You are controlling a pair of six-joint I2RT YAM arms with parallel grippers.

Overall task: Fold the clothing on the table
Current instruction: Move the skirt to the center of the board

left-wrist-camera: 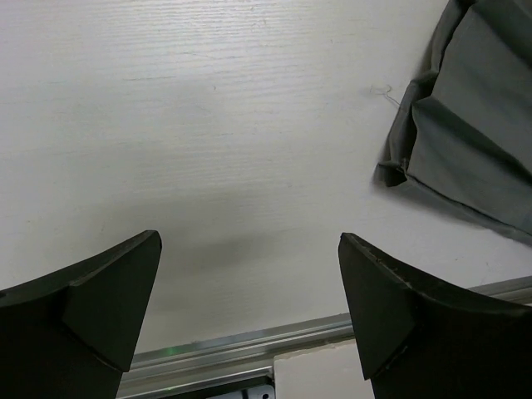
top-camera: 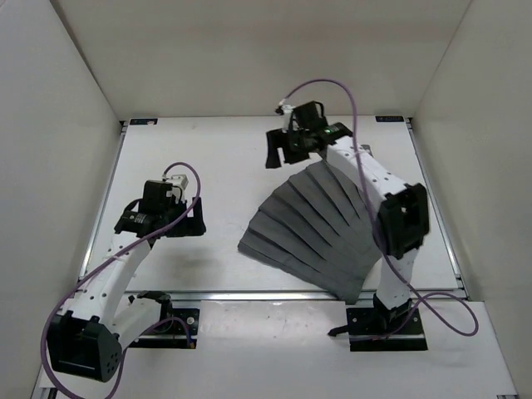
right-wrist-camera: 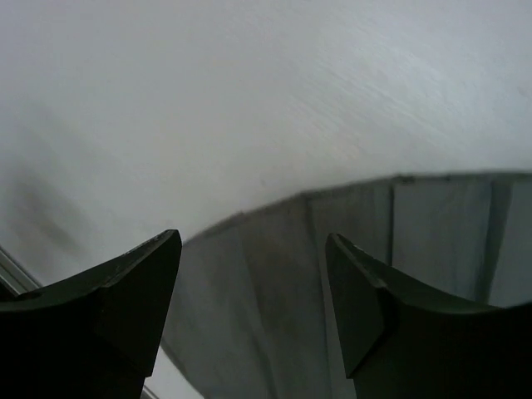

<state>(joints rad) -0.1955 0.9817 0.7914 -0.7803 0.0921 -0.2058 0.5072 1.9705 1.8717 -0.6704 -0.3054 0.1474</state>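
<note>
Near the near-left corner of the table (top-camera: pixel 208 150), the left gripper (left-wrist-camera: pixel 249 241) hangs over the white surface, jaws wide apart. The clothing (top-camera: pixel 320 229) fans out (pleats lying flat) from the near edge on the right half. Above its far, wide end the right gripper (right-wrist-camera: pixel 253 241) hovers, jaws apart, holding nothing.

The right claw (right-wrist-camera: pixel 251 241) hangs with fingers spread over the clothing (right-wrist-camera: pixel 432 241), at its curved pleated edge; white worktop (right-wrist-camera: pixel 249 100) lies beyond.
</note>
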